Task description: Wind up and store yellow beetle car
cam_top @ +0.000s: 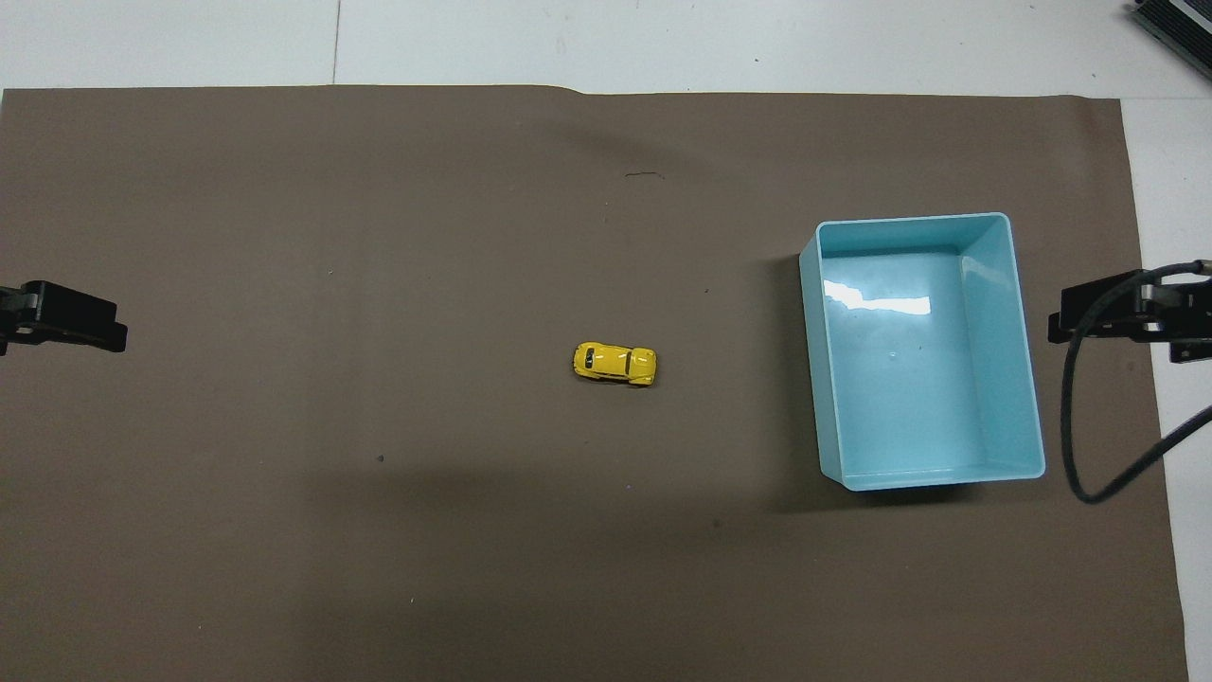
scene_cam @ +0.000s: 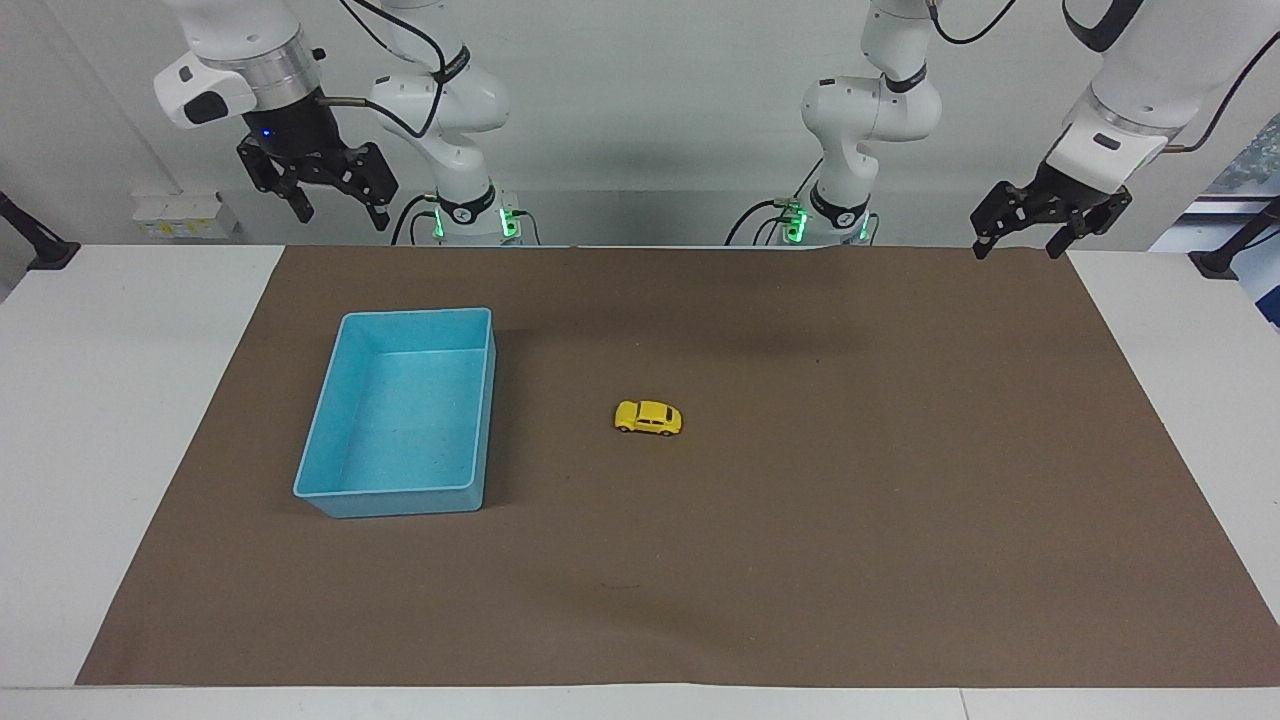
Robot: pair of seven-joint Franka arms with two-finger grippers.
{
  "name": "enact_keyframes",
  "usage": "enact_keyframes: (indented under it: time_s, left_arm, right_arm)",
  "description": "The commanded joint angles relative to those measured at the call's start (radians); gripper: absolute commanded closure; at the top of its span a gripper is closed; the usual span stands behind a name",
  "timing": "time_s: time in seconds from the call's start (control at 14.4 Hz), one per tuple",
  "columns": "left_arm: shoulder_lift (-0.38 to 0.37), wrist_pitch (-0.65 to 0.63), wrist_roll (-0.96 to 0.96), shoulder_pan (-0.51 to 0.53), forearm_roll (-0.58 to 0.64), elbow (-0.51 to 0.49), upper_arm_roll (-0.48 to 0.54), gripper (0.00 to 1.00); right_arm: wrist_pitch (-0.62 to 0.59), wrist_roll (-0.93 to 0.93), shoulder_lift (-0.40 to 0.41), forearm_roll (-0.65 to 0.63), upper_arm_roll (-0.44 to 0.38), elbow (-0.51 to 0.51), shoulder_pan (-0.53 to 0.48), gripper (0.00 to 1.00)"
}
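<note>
Left gripper (scene_cam: 1020,240) held open and empty above the table's left-arm end, right gripper (scene_cam: 335,205) likewise open, apparently empty, raised near the blue tray (scene_cam: 325,497), yellow beetle car (scene_cam: 648,418) set on the brown mat (scene_cam: 850,560) mid-table, beside the tray, well apart.

White table (scene_cam: 120,400) under large brown paper sheet (scene_cam: 800,560); sheet edge slightly rippled at end away from robots. Pale grey-white wall (scene_cam: 640,120) above table, evenly lit, soft shadows on sheet. Small white box-like fittings (scene_cam: 185,215) at wall near right arm's end. Black clamp mounts (scene_cam: 40,245) at both table corners. Blue-toned window or screen area (scene_cam: 1250,200) near left arm's end, detail unclear.
</note>
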Motion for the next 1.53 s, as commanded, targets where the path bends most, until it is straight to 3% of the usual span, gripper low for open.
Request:
enact_keyframes:
  time_s: [0.0,0.69,1.46]
  left_arm:
    - [-0.022,-0.031,-0.005,0.010,0.006,-0.007,-0.005,0.00]
    - [-0.014,-0.006,0.036,-0.007,-0.005,-0.001,-0.019,0.00]
    - [0.015,0.020,0.785,-0.045,-0.042,-0.008,-0.022,0.00]
  right_arm:
    - [0.022,0.015,-0.021,0.022,0.001,-0.030,-0.009,0.00]
    - [0.022,0.015,-0.021,0.020,0.003,-0.030,-0.009,0.00]
    - [0.021,0.015,-0.021,0.020,0.001,-0.030,-0.009,0.00]
